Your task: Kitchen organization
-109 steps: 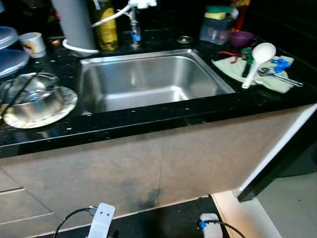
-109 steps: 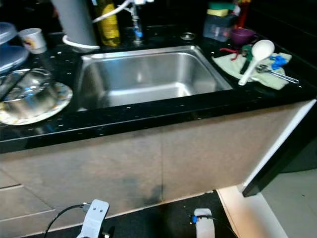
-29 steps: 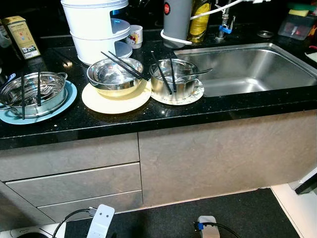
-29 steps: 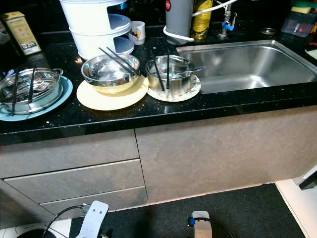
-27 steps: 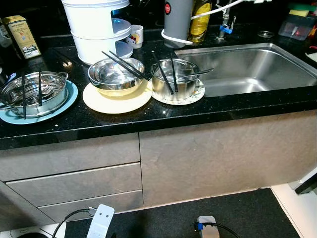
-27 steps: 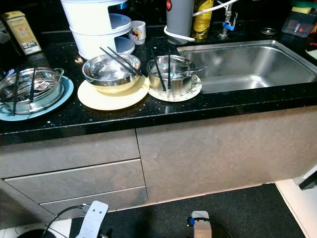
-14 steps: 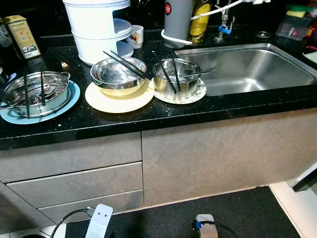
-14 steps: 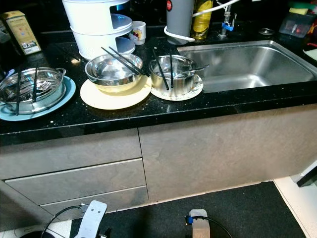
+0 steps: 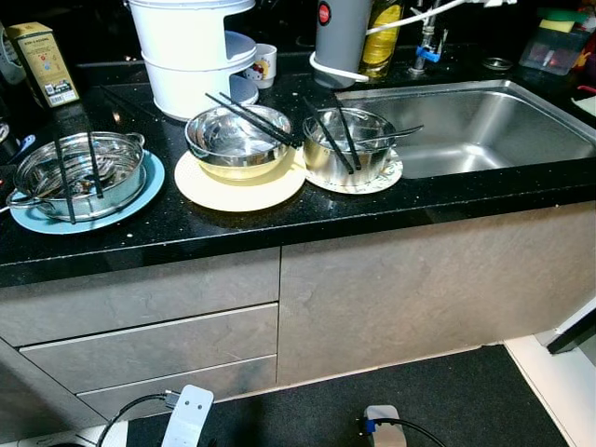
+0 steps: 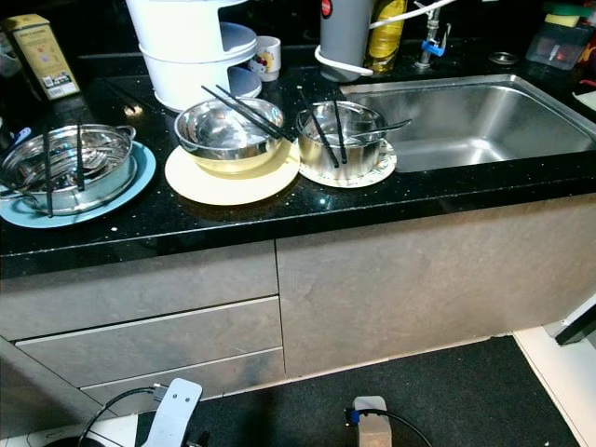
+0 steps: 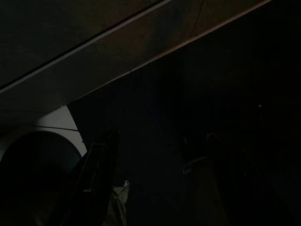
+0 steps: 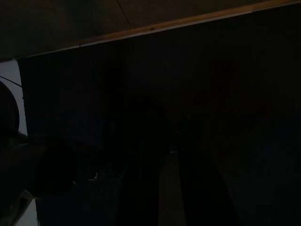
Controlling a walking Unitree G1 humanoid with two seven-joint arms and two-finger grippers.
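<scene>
Fingers of both idle arms hang in shadow, their spread impossible to tell; your three steel bowls crossed by chopsticks sit on the worktop beside the sink. Approach squarely, lift chopsticks first.

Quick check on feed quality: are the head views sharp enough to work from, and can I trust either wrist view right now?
Left and right eye views: sharp and evenly lit, with mild glare on the steel bowls and sink. Left wrist view: very dark, only a faint finger outline and cabinet edge. Right wrist view: nearly black, unusable.
</scene>
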